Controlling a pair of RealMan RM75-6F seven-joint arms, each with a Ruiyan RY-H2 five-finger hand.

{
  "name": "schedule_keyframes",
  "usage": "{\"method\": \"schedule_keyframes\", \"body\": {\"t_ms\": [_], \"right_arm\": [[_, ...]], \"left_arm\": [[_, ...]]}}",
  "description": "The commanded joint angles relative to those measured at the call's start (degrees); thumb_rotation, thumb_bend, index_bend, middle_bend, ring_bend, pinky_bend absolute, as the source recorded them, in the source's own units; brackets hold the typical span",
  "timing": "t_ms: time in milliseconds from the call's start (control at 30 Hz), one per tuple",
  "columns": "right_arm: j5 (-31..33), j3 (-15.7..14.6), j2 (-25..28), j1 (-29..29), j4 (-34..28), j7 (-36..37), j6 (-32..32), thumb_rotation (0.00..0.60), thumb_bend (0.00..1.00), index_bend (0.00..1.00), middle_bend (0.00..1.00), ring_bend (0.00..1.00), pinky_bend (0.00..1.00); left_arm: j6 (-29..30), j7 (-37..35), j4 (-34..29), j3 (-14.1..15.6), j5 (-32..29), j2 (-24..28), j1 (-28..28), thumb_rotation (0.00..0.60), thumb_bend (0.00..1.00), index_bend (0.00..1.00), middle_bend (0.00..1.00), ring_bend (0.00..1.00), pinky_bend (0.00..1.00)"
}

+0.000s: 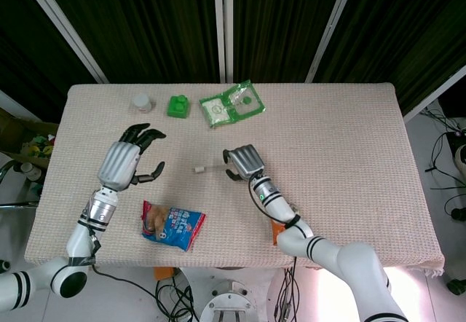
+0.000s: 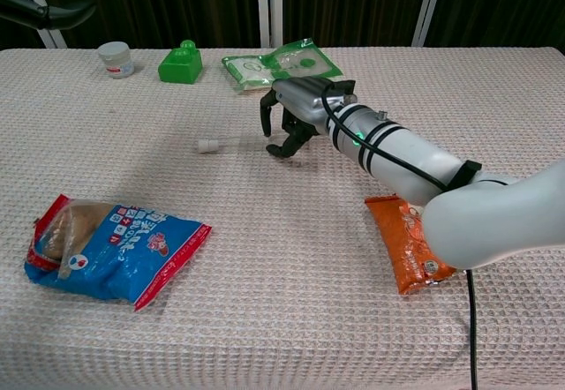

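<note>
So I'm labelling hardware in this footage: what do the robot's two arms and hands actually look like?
Both hands, the left hand and the right hand, have brushed silver metal backs with black fingers. Each sits on a slim silver wrist with black bands. The right arm's white glossy forearm carries black rings, a small green light and a thin black cable along it. The left arm's white elbow shows a black joint ring.

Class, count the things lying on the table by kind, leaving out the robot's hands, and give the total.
Snack packets: 3 (blue crisp bag, orange sachet, green-and-white pouch)
Green toy bricks: 1
Small white lidded jars: 1
Clear tubes with a white cap: 1
Total: 6
</note>
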Motion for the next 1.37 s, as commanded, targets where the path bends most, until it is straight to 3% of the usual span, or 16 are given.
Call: {"method": "schedule_keyframes", "body": {"t_ms": [33,267,467,533,600,633,700,800,967,1100,1367], "right_arm": [[0.2,0.1,1.2,-1.0,-2.6,-1.4,0.8,0.600,0.11,0.43,1.00,1.00,1.00],[0.5,0.1,8.7,-4.9,-15.1,-7.0,5.4,0.600,0.04,0.29,1.00,1.00,1.00],[1.0,-0.6,26.1,-13.6,-37.9,-15.8,14.3,0.600,0.06,0.24,0.93,0.99,1.00],[2.1,-0.7,31.8,-16.5,-44.6,-17.4,16.3,0.600,0.12,0.25,0.86,0.95,1.00],[2.9,-1.2,38.2,-19.8,-51.1,-17.9,18.2,0.600,0.20,0.28,0.74,0.82,0.96],[2.8,-1.6,40.8,-21.1,-53.1,-17.8,19.0,0.600,0.22,0.29,0.70,0.77,0.91],[2.1,-3.0,46.7,-23.8,-56.8,-16.7,19.7,0.600,0.24,0.28,0.56,0.59,0.68],[0.3,-5.4,53.5,-27.4,-60.1,-14.4,20.7,0.600,0.25,0.18,0.36,0.33,0.35],[-3.3,-9.8,59.4,-33.6,-60.9,-9.0,24.5,0.600,0.25,0.01,0.15,0.08,0.11],[-6.0,-12.3,60.3,-38.6,-59.5,-4.3,29.5,0.600,0.25,0.00,0.09,0.02,0.05],[-10.9,-15.6,60.2,-45.6,-57.8,1.9,37.3,0.600,0.25,0.00,0.09,0.02,0.05]], "left_arm": [[0.0,0.0,0.1,0.0,0.1,0.1,0.0,0.451,0.37,0.24,0.22,0.11,0.12],[-0.6,0.6,-0.4,0.3,-0.2,2.8,0.8,0.450,0.36,0.24,0.22,0.11,0.12],[-1.0,2.6,-1.0,1.9,-3.1,9.4,3.8,0.456,0.35,0.25,0.22,0.11,0.12],[-0.2,2.9,-0.3,2.8,-2.8,10.9,5.1,0.470,0.35,0.26,0.22,0.11,0.12],[1.5,2.3,0.7,3.4,-2.4,12.2,6.9,0.478,0.34,0.27,0.23,0.11,0.12],[2.4,2.0,1.2,3.7,-2.1,12.7,7.7,0.480,0.33,0.27,0.23,0.11,0.12],[4.7,1.5,2.4,4.4,-1.4,13.6,9.7,0.479,0.33,0.27,0.23,0.11,0.12],[8.3,1.3,4.0,5.6,0.1,14.4,12.7,0.480,0.32,0.27,0.23,0.11,0.12],[14.5,1.5,4.5,8.7,3.3,15.2,18.3,0.488,0.32,0.27,0.23,0.11,0.12],[18.2,2.3,3.1,11.3,6.1,15.2,22.2,0.495,0.33,0.27,0.23,0.11,0.12],[24.2,4.4,2.9,14.4,11.5,11.0,28.0,0.494,0.32,0.27,0.23,0.11,0.12]]}}
